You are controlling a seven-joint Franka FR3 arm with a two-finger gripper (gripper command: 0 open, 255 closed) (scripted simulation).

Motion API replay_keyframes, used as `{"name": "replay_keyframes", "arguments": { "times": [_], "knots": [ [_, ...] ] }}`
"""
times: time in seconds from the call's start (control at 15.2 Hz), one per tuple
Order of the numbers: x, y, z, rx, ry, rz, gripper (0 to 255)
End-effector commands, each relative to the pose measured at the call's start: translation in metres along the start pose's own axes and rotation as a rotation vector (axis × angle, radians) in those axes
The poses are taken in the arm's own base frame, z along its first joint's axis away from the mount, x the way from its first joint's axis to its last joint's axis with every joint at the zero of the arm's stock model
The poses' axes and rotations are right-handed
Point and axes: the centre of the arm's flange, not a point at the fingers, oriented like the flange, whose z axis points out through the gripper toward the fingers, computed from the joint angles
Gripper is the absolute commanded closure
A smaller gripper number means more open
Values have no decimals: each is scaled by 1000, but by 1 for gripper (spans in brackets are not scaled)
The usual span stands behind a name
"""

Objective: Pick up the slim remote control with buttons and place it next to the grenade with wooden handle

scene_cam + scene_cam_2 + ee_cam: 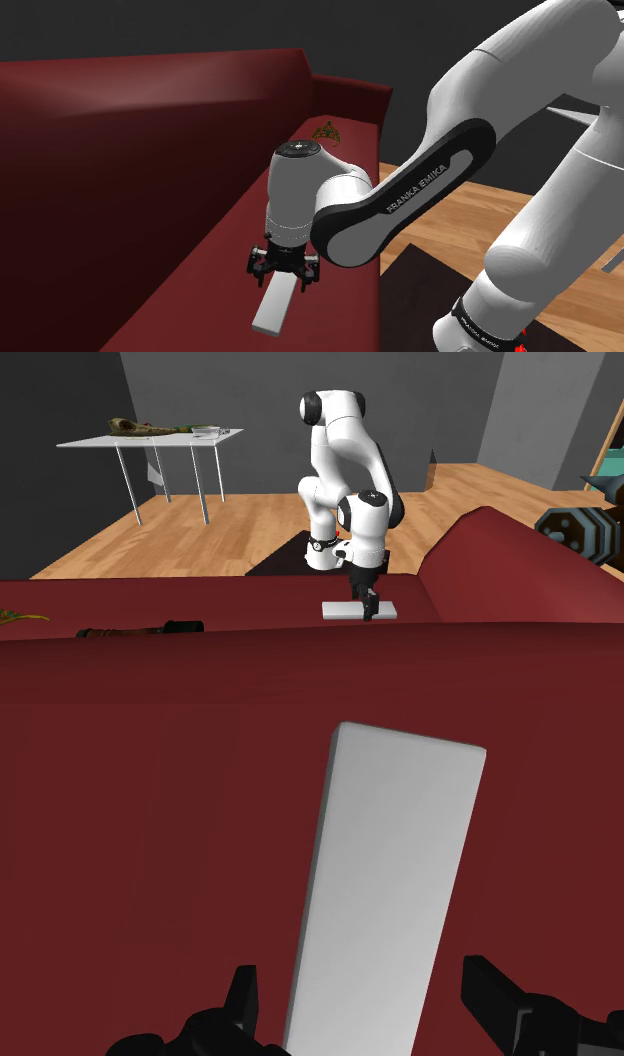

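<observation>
The remote [275,306] is a plain pale grey slab lying flat about halfway back on the dark red sofa seat [200,250]. My black gripper [285,272] hangs straight down over one end of it. In the wrist view the gripper [362,979] is open, with a finger on each side of the remote [390,874] and a gap at both. From across the sofa the gripper [367,607] stands over the remote [340,610]. A dark stick-shaped grenade [150,628] with a brownish handle lies far off toward the second exterior view's left.
The sofa backrest [120,150] rises beside the seat and an armrest [350,95] closes the far end, with a small brown object [326,130] near it. A white table [150,440] carrying objects stands on the wooden floor [220,532]. A dark hexagonal object [575,532] sits at the second exterior view's right.
</observation>
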Motion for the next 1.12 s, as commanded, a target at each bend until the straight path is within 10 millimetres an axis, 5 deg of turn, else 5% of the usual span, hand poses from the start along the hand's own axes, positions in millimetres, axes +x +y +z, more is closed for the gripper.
{"name": "replay_keyframes", "arguments": {
  "times": [0.0, 0.2, 0.26, 0.86, 1.06],
  "knots": [
    [0, 0, 1, 0, 0, 0, 0],
    [0, 0, 1, 0, 0, 0, 0],
    [0, 0, 1, 0, 0, 0, 255],
    [0, 0, 1, 0, 0, 0, 255],
    [0, 0, -15, 0, 0, 0, 255]
  ]
}}
